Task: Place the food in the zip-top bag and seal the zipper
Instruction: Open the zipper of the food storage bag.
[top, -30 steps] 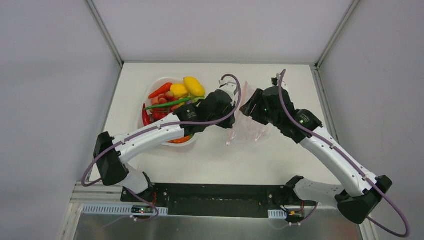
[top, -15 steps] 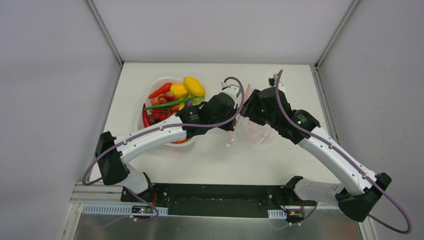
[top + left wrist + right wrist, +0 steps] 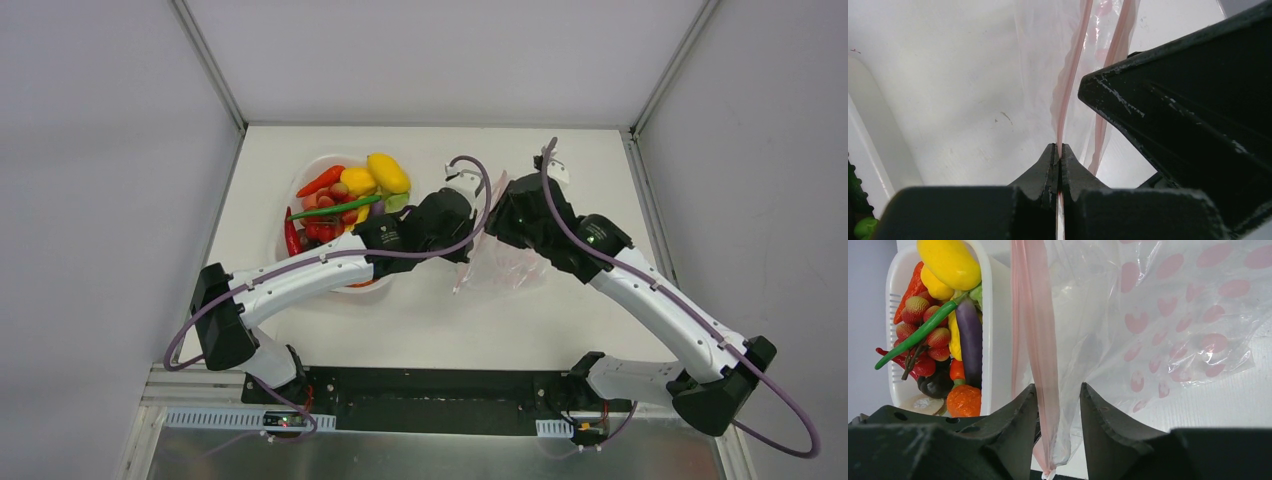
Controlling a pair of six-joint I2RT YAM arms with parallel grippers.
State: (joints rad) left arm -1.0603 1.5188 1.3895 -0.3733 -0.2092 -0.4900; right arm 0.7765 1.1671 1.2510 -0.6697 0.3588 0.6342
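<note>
**Q:** What does the figure show, widest first?

**A:** A white table. On its left half stands a white tub holding the food (none shows inside the bag). Just right of the tub is the zip-top bag, clear with pink spots, between the two wrists.

**Q:** And the zipper?

**A:** The zipper runs lengthwise, straight away from both sets of fingers. In the left wrist view its two pink lips are slightly parted. The left gripper is clenched on one lip at its near end. The right gripper has its fingers apart, astride a pink lip that hangs in the gap. Whether that lip touches the inner finger is hard to tell at this angle.

**Q:** What does the next move turn on?

**A:** Probably on the right fingers pinching the lip between them, across its long axis, so that the two grippers can draw the mouth open. The left gripper is nearer the food but is occupied. A slip there would likely let the mouth fall shut.
</note>
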